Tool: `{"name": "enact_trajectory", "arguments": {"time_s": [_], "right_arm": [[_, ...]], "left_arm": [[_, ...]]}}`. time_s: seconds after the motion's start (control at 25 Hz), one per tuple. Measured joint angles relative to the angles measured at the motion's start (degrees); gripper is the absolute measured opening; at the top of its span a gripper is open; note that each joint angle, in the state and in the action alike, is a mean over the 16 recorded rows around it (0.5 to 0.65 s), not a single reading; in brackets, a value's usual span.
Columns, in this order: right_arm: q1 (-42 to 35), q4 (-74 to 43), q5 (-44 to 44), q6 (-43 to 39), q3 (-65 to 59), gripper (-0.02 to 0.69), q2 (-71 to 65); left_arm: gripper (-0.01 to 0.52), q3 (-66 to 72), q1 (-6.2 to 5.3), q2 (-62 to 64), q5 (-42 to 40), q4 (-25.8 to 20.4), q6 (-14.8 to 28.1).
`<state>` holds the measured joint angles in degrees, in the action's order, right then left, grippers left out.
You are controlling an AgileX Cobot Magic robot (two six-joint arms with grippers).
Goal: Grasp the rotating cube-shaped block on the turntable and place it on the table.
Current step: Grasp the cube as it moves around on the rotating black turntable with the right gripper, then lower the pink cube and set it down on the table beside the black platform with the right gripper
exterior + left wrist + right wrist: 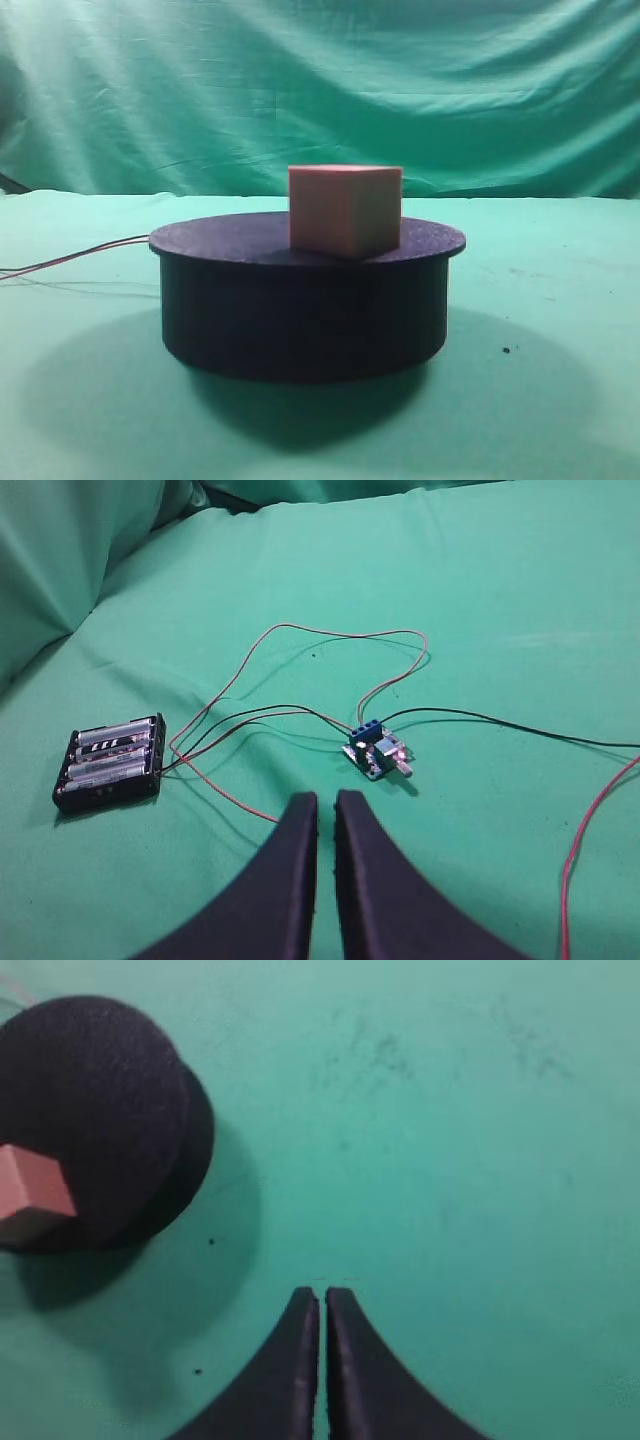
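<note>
Right gripper (322, 1295): smooth black curved fingers pressed nearly together, a hairline gap, nothing held, hovering over the table (450, 1160), plain green cloth. Left gripper (326, 802): same shape, fingers almost touching, empty. Beyond it, a black battery holder (108, 762) containing cylindrical cells, thin red and black wires (300, 670), and a small blue circuit board (376, 750). Matte salmon-pink cube-shaped block (345, 209) sits on the grainy top of the squat, round, black turntable (300, 320), right of centre.
</note>
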<state>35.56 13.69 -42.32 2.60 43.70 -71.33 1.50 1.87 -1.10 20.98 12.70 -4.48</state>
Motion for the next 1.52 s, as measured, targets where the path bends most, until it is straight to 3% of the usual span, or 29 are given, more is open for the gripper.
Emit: {"name": "enact_trajectory", "arguments": {"time_s": [0.28, 0.44, 0.72, 1.04, 1.52], "right_arm": [[2.0, 0.5, -2.8, 1.1, 8.5, 0.511, -11.0], [2.0, 1.0, -3.0, 2.4, 11.1, 0.574, -15.9], [2.0, 0.2, -2.4, 4.1, 13.8, 0.422, -20.9], [0.6, -8.0, -4.2, -1.3, 14.5, 0.249, -17.4], [-4.3, -11.6, 1.7, -5.5, 2.9, 0.259, -13.7]], "left_arm": [[0.000, 0.0, 0.00, 0.0, 0.0, 0.0, 0.0], [0.000, 0.0, 0.00, 0.0, 0.0, 0.0, 0.0], [0.000, 0.0, 0.00, 0.0, 0.0, 0.0, 0.0], [0.000, 0.0, 0.00, 0.0, 0.0, 0.0, 0.0], [0.000, 0.0, 0.00, 0.0, 0.0, 0.0, 0.0]]}}
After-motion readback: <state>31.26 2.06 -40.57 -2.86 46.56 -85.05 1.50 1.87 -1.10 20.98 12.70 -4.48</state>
